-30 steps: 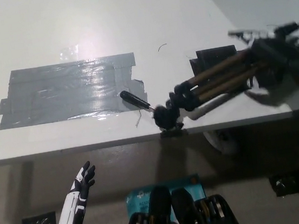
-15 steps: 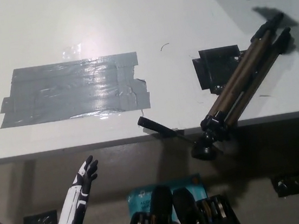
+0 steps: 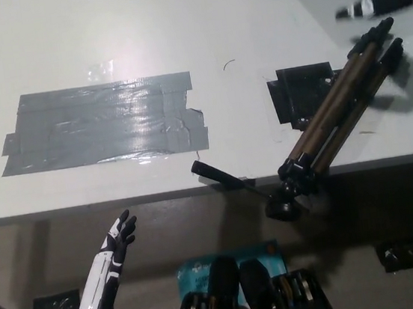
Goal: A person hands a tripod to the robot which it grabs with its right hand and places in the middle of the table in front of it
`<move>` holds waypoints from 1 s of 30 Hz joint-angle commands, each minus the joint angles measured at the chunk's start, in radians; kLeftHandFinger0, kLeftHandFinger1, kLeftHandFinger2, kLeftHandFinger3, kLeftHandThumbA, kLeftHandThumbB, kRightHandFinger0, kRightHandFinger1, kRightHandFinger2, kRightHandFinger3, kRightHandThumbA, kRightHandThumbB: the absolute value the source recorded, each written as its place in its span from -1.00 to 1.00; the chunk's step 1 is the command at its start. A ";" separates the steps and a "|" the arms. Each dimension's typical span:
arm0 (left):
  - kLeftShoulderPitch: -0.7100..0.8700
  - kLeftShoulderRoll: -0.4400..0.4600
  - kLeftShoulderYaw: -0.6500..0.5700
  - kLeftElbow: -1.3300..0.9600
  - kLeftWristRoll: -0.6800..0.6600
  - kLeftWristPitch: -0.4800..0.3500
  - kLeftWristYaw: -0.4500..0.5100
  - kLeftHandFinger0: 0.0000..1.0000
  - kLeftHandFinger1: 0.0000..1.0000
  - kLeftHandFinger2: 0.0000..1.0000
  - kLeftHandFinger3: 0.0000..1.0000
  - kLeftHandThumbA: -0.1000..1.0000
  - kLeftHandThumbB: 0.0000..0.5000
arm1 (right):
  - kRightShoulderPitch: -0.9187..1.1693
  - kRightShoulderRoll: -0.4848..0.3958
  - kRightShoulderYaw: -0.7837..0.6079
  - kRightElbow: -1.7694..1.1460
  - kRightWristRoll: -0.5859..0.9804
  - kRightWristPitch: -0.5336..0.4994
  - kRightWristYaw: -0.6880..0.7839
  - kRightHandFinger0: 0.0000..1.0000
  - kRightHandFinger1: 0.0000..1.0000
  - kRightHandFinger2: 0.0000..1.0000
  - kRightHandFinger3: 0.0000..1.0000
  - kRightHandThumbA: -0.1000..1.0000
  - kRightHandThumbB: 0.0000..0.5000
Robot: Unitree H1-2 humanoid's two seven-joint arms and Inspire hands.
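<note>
Tripod (image 3: 336, 104): one item, lying on the bench (image 3: 175, 22), right-hand portion, near the front edge.

Change since earlier: a second ago it was held off the surface at the far right in a black hand, legs toward 3 o'clock. Half a second ago it already lay as it lies now, with no shift in place or angle since. The right hand (image 3: 380, 1) has dropped from the top corner to a spot nearer the leg tips.

Condition and look: legs folded together into one bundle, brownish tubes with black joints and black feet. Black head at the lower end. A slim black pan handle runs off from the head toward 10 o'clock and ends in a thicker grip.

Lie: flat, on a diagonal. Feet point to 1 o'clock, head to 7 o'clock. The head overhangs the front edge of the bench, and the legs rest on the top. Just beside the legs, on their 10 o'clock side, is a black tape patch (image 3: 300, 90). A large grey tape patch (image 3: 101, 122) lies well apart at 9 o'clock.

Right hand: dark, blurred shape at the upper right edge of view, just beyond the feet at 1 o'clock, not touching the tripod. How far open it is I cannot tell.

Left hand (image 3: 116, 245): white, resting below the front edge at 7 o'clock of the view. Its fingers are spread and it holds nothing, well apart from the tripod.
</note>
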 commanded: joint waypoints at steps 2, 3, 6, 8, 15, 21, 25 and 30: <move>-0.043 0.022 -0.002 -0.017 -0.001 -0.048 -0.015 1.00 1.00 1.00 1.00 1.00 -0.10 | 0.514 0.160 -0.146 -0.938 0.252 -0.004 -0.166 1.00 1.00 1.00 1.00 1.00 0.63; -0.037 0.023 -0.002 -0.018 0.001 -0.048 -0.014 1.00 1.00 1.00 1.00 1.00 -0.09 | 0.576 0.193 -0.127 -0.940 0.235 -0.061 -0.189 1.00 1.00 1.00 1.00 1.00 0.67; -0.027 0.022 -0.004 -0.017 0.001 -0.048 -0.015 1.00 1.00 1.00 1.00 1.00 -0.05 | 0.652 0.230 -0.115 -0.928 0.208 -0.125 -0.210 1.00 1.00 1.00 1.00 1.00 0.64; -0.017 0.020 -0.004 -0.017 -0.003 -0.048 -0.016 1.00 1.00 1.00 1.00 1.00 -0.05 | 0.766 0.313 -0.110 -0.880 0.177 -0.216 -0.259 1.00 1.00 1.00 1.00 1.00 0.61; 0.010 0.019 -0.015 -0.022 0.001 -0.048 -0.016 1.00 1.00 1.00 1.00 1.00 -0.11 | 0.864 0.395 -0.093 -0.726 0.097 -0.395 -0.295 1.00 1.00 1.00 1.00 1.00 0.37; 0.022 0.017 -0.014 -0.020 0.002 -0.048 -0.014 1.00 1.00 1.00 1.00 1.00 0.00 | 0.866 0.431 -0.065 -0.656 0.060 -0.437 -0.289 1.00 1.00 1.00 1.00 1.00 0.37; 0.020 0.019 -0.016 -0.019 0.006 -0.048 -0.011 1.00 1.00 1.00 1.00 1.00 0.00 | 0.865 0.446 -0.057 -0.596 0.040 -0.465 -0.297 1.00 1.00 1.00 1.00 1.00 0.35; 0.033 0.015 -0.023 -0.020 0.001 -0.048 -0.015 1.00 1.00 1.00 1.00 1.00 -0.05 | 0.860 0.461 -0.058 -0.418 0.052 -0.481 -0.317 1.00 1.00 1.00 1.00 1.00 0.33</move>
